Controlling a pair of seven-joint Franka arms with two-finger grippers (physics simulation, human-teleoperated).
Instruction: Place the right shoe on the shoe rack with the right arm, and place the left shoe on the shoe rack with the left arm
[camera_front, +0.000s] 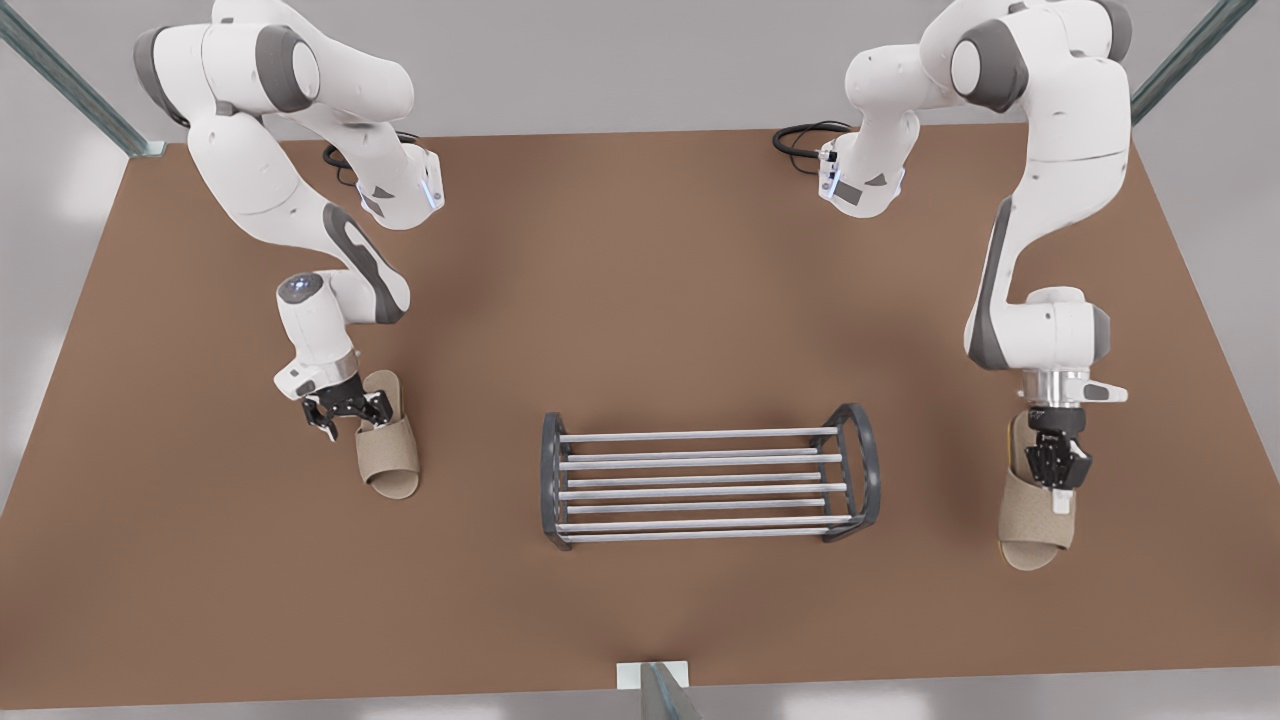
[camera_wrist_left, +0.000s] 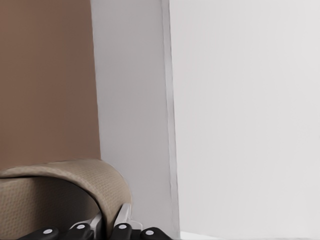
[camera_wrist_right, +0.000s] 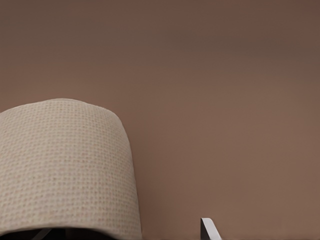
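Your left gripper (camera_front: 345, 408) pinches the strap of the left shoe (camera_front: 388, 455) ready to lift, while your right gripper (camera_front: 1060, 478) straddles the right shoe (camera_front: 1035, 525) with fingers spread, the shoe rack (camera_front: 705, 487) lying between them.

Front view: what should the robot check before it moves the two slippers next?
1. Left gripper gripping the darker tan fabric slipper: ok, its fingers pinch the strap edge.
2. Right gripper gripping the lighter beige fabric slipper: not ok, a fingertip stands clear of the strap.
3. Dark-grey shoe rack with silver bars free of shoes: ok.
4. Way across the brown table to the rack: ok, nothing lies between.
5. Slippers lifted off the table: cannot tell.
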